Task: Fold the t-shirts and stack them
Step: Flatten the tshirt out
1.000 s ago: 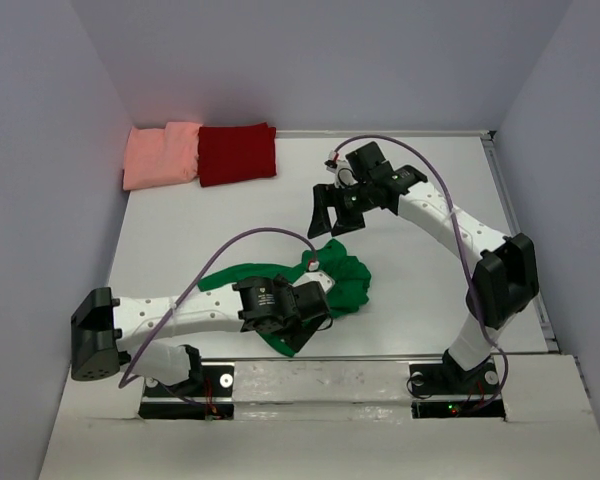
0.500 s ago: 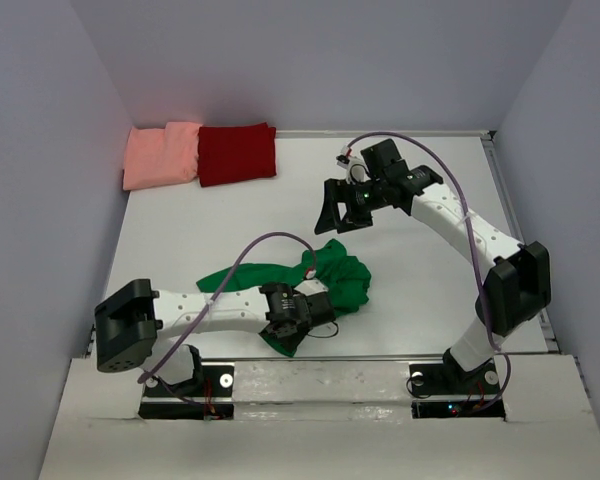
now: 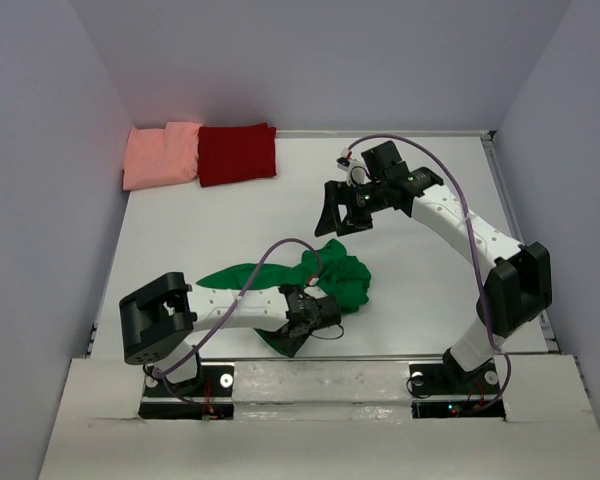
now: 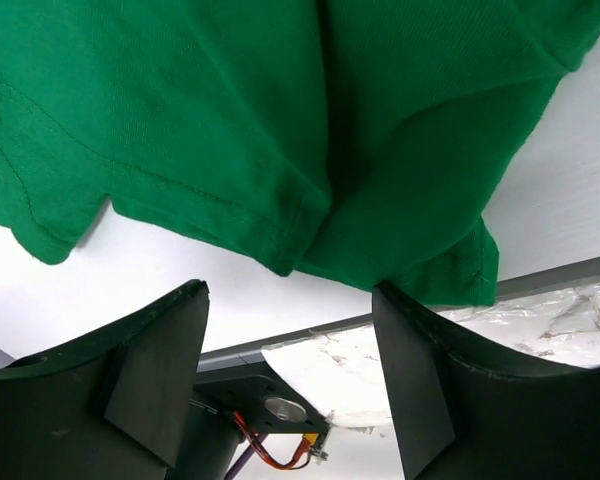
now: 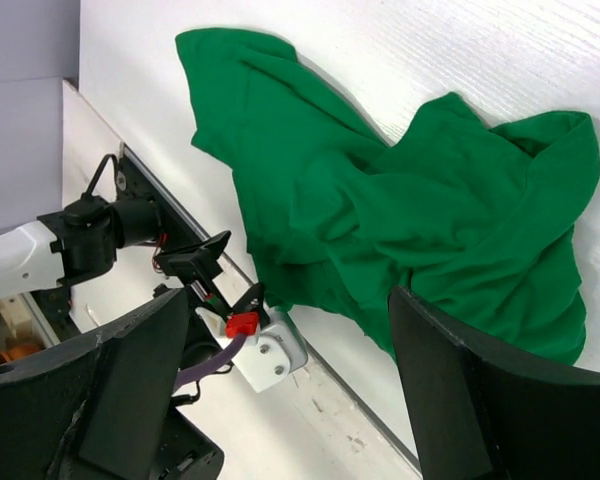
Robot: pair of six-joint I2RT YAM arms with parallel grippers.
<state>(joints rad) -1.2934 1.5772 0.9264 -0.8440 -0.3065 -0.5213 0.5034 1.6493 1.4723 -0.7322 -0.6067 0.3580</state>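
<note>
Near edge | green shirt (image 3: 345, 280) hem sits just beyond left gripper (image 4: 288, 300), jaws open | right gripper (image 3: 342, 215) open too, farther off

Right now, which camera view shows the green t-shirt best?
The right wrist view: the green t-shirt lies crumpled below, nearly its whole outline visible. The top external view shows it small, its near side covered by the left arm. The left wrist view shows only a close-up of its hemmed edge.
</note>
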